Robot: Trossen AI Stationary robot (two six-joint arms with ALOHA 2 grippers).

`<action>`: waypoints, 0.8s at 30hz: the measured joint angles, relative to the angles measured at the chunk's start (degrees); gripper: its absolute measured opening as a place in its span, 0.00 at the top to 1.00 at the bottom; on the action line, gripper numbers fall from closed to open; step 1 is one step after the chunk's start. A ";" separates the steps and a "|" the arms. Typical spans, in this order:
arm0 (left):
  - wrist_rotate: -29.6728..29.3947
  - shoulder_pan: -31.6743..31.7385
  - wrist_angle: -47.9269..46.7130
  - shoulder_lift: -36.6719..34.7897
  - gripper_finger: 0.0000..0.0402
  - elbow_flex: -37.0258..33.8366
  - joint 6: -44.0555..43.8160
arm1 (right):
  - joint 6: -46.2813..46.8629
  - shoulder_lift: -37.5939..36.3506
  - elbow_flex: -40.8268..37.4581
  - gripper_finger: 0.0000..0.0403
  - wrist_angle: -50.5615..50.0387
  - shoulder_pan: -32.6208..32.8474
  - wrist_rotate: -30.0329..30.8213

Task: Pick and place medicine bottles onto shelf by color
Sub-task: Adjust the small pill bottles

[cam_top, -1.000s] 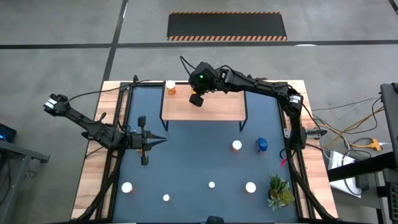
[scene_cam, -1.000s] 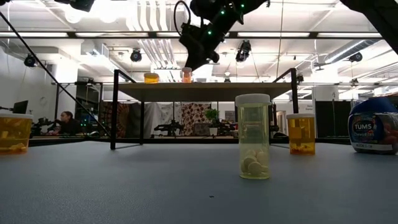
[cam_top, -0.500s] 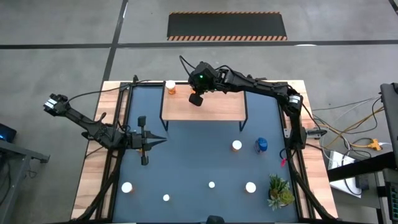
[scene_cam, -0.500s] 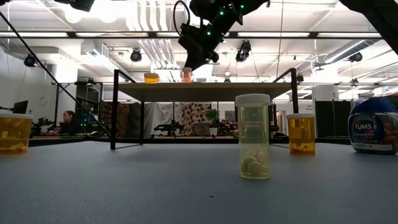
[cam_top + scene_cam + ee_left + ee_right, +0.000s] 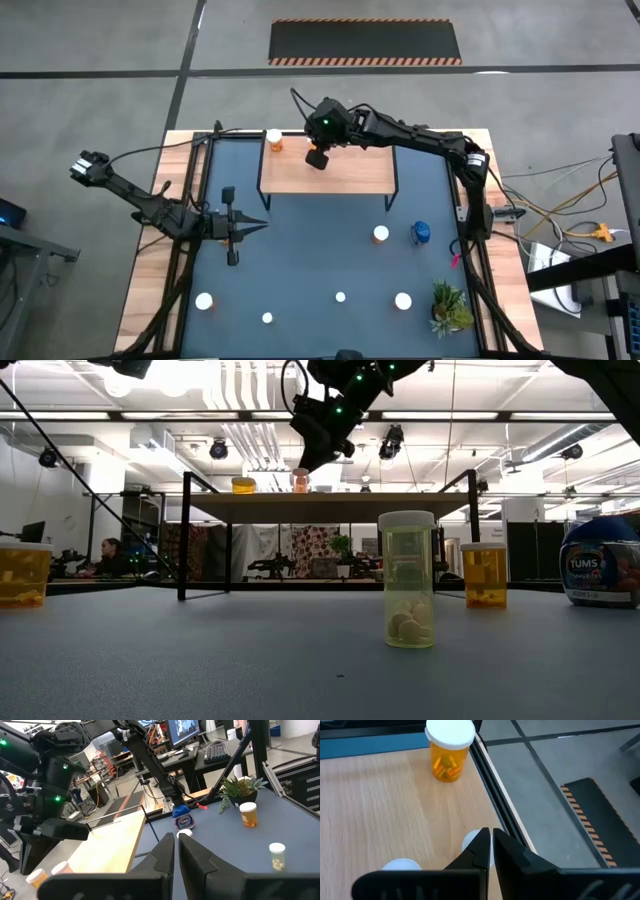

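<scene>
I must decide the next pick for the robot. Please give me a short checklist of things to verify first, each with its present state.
1. Right pincer empty and shut, above the shelf: ok.
2. Left pincer shut, waiting over the mat left of centre, holding nothing: ok.
3. Orange bottle stands upright at the shelf's far left corner: ok.
4. A second, small bottle on the shelf beside the right pincer: its colour is orange.
5. Blue bottle upright on the mat, not yet on the shelf: not ok.
6. Plant stands apart from the nearest bottle: ok.
</scene>
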 joint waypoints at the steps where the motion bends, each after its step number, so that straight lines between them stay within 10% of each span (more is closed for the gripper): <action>1: 0.00 0.00 0.00 0.00 0.98 0.00 0.00 | 0.03 0.00 0.00 0.97 -0.24 0.01 0.00; 24: 0.00 0.00 0.00 0.00 0.98 0.00 0.07 | 2.49 1.60 -0.20 0.97 0.59 0.13 2.57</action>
